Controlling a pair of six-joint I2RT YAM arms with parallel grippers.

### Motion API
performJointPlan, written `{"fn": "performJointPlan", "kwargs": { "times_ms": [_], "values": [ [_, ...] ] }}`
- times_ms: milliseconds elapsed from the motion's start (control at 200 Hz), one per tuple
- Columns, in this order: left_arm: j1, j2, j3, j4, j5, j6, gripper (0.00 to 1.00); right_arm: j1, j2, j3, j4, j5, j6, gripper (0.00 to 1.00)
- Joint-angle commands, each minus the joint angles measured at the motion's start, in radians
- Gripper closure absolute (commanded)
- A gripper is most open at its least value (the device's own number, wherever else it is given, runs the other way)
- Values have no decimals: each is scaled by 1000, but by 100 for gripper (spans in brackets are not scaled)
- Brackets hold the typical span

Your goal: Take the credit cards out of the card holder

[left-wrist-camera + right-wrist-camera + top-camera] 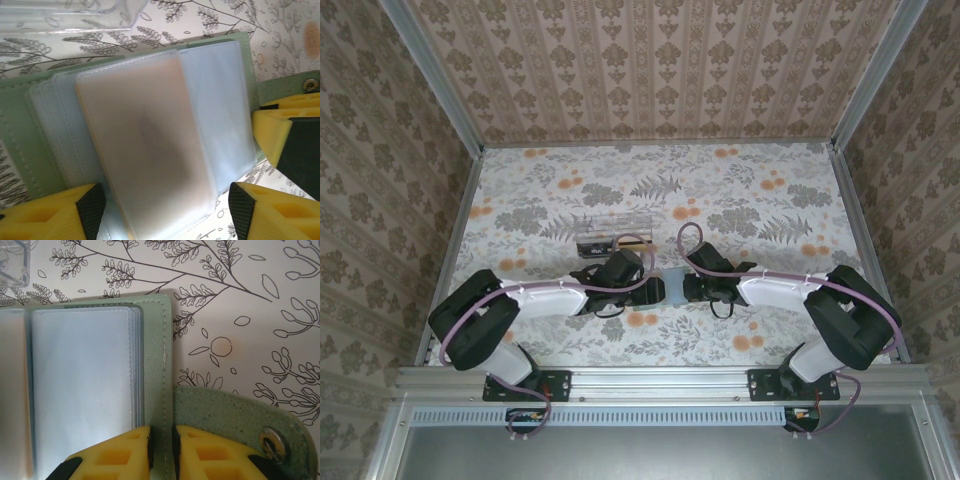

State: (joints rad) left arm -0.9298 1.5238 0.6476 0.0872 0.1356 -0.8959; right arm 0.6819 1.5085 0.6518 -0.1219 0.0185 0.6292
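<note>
top view: the two arms meet at mid counter (770,210) with the holder (675,285) lying open between the left gripper (655,287) and right gripper (692,287). a clear box (610,235) sits just beyond the left gripper, close enough to crowd any lift on that side.

left wrist view: the left gripper (160,215) has its jaws apart, straddling a frosted sleeve (200,115) that fans up from the holder (22,135). a tan card (145,150) seems to lie inside the sleeve, so the jaws look set to close on it or draw it toward the wrist. the right gripper (287,137) is just to the right, at the holder's edge. the box (65,15) is ahead.

right wrist view: the right gripper (161,452) is clamped on the holder's (155,340) stitched green edge, probably pinning it flat so the card slides out without dragging the holder along. sleeves (80,390) lie to its left, the snap tab (235,410) to its right, the box corner (12,262) far ahead left.
</note>
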Motion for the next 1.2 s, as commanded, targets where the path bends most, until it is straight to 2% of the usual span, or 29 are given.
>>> {"fn": "performJointPlan", "kwargs": {
  "times_ms": [0,250,320,440,855,1125,1195],
  "values": [
    [-8,27,11,32,39,-6,27,24,43,0,-9,-49,15,78],
    [-7,26,10,37,43,-5,25,23,44,-1,-9,-47,15,78],
    [-7,26,10,36,44,-1,10,23,42,-1,-9,-48,15,78],
    [-7,26,12,36,47,5,0,24,43,-3,-9,-46,17,78],
    [-7,14,-1,64,56,10,0,23,20,-3,-20,-30,18,78],
    [-6,-1,-4,61,55,16,0,16,-109,12,-102,37,-3,73],
    [-4,-2,-2,59,55,17,0,15,-156,15,-125,63,-4,70]
  ]
}}
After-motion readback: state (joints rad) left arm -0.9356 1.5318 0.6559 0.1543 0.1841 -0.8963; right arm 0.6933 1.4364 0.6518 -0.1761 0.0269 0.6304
